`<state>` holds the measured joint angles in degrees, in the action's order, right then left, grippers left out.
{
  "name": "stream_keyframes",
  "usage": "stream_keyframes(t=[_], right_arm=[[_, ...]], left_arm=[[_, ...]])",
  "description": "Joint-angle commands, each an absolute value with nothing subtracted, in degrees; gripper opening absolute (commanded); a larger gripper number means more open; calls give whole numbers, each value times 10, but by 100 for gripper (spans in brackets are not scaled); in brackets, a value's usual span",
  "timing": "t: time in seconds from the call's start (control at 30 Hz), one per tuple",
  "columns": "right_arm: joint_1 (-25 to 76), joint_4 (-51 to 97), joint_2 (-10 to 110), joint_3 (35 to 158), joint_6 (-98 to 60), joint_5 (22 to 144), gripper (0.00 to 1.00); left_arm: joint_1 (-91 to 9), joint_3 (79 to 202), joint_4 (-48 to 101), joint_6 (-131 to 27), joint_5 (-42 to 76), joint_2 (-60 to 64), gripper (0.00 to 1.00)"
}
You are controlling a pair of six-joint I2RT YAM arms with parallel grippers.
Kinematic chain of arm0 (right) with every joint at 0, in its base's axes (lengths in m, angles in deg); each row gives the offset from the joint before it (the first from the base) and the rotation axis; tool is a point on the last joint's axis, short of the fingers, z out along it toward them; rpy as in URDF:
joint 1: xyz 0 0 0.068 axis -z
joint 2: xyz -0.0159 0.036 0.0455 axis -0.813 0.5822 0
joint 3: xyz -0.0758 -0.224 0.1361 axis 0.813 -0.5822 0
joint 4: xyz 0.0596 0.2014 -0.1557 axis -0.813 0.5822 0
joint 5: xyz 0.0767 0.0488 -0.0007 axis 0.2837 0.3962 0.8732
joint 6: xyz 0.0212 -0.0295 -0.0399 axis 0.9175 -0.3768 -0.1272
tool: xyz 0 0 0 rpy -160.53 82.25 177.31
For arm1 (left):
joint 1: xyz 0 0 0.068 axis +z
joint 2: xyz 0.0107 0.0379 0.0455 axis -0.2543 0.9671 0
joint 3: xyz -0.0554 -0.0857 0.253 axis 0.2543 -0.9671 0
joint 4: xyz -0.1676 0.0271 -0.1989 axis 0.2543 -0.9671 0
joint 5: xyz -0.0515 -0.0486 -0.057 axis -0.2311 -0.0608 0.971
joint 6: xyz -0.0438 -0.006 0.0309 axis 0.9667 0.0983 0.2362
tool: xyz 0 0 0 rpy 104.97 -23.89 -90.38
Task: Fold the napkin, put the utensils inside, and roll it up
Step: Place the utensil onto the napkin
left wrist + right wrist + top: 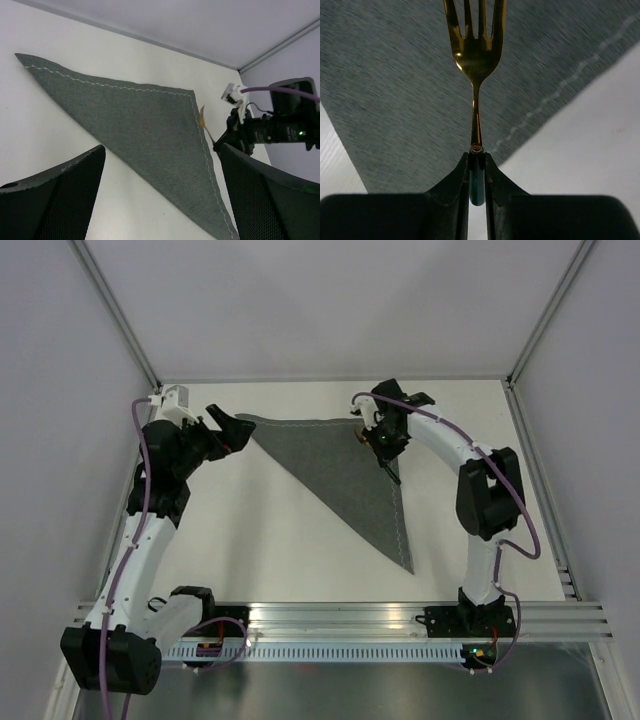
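White tabletop [260,540] inside a pale-walled bay, both arms reaching to the far half.

Napkin [340,475] is already folded to a triangle and lies flat: one stitched edge along the far side, another down the right, and the long fold running from the far-left corner to the near-right point. No visible wrinkles.

Left hand [230,425] hovers at the far-left corner of the cloth, fingers wide apart, holding nothing.

Right hand [477,162] is over the far-right corner, clamped on the dark handle of the fork [476,55]. The gold tines jut out over the grey cloth, and the grip sits about over the stitched right edge. The fork is not yet down, as far as I can judge.

Step in hand, as I read it: lay the fork on the napkin.
- Bring it low before letting go, so it does not bounce or skid
- Set the whole length inside the stitched line, not straddling it
- Line it up with the edge the roll will start from, so the first turn traps it
- Left hand could pin its corner if the cloth drags
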<state>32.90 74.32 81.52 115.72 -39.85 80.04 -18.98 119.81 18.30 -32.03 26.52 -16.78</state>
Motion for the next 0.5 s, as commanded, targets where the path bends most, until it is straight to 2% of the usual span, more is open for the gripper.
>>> stream_keyframes(t=[0.0, 0.27, 0.47], right_arm=[[266, 784, 865, 1228, -360, 781, 0], [187, 841, 981, 1401, -326, 793, 0], [146, 833, 1030, 1426, -319, 779, 1]], left_arm=[[-190, 1250, 113, -305, 219, -188, 100], [-190, 1320, 32, -326, 175, -211, 100], [-190, 1334, 11, -332, 169, -221, 100]])
